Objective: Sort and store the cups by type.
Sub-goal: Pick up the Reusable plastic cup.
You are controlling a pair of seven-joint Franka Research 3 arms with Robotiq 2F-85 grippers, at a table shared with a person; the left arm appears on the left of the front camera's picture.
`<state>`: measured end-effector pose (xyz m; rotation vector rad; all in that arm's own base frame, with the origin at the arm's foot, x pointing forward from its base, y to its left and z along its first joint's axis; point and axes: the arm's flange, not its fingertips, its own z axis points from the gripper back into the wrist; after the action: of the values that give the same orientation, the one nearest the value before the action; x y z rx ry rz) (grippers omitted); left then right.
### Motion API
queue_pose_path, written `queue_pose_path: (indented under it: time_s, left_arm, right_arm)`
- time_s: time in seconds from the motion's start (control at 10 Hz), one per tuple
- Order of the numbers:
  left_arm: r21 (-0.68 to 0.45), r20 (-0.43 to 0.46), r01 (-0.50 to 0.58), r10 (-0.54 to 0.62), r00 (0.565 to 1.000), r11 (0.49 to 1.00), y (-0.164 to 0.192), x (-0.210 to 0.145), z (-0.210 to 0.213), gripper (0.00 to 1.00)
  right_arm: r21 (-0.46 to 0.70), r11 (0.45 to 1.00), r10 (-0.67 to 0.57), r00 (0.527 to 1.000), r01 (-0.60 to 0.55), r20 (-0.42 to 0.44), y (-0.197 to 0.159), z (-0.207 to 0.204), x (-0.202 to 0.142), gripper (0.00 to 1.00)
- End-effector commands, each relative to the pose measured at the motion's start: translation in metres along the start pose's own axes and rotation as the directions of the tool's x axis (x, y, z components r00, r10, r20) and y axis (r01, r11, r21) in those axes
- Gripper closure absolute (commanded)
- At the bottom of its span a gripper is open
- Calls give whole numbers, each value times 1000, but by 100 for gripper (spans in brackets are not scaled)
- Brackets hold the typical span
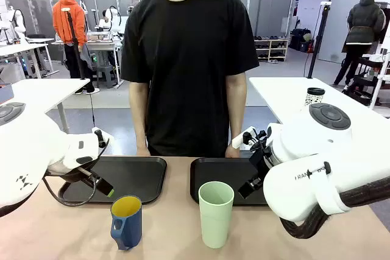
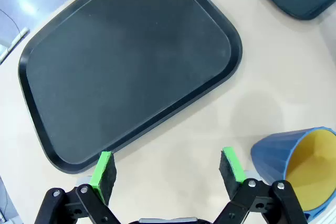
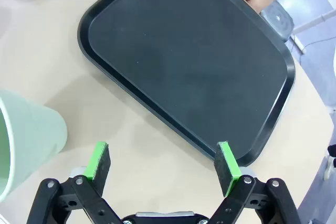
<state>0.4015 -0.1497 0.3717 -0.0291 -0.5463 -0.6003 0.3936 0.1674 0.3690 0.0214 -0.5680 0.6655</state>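
**A:** Entry one, near edge of the table (image 1: 170, 238)?
**B:** Dark-blue mug (image 1: 126, 221) left of middle, mint-green tumbler (image 1: 216, 213) beside it and apart. Both are upright and ungrasped.

**A:** Tools?
**B:** Left gripper (image 2: 167, 167) and right gripper (image 3: 163, 162), jaws spread wide, empty.

**A:** Beyond?
**B:** Left tray (image 1: 134, 175) and right tray (image 1: 219, 168), toward the far edge. Suggested: one cup type per tray, and pinch the mug's wall clear of its handle.
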Motion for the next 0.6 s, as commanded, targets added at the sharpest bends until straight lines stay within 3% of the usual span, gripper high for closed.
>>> queue_pose_path:
  time_s: [0.0,0.5]
  left_arm:
    - [0,0,0,0,1000,1000,0,0,0,0]
    - [0,0,0,0,1000,1000,0,0,0,0]
  right_arm:
    - [-1,1000,-1,1000,1,4,0,2,1,0]
    - [-1,1000,-1,1000,1,4,0,2,1,0]
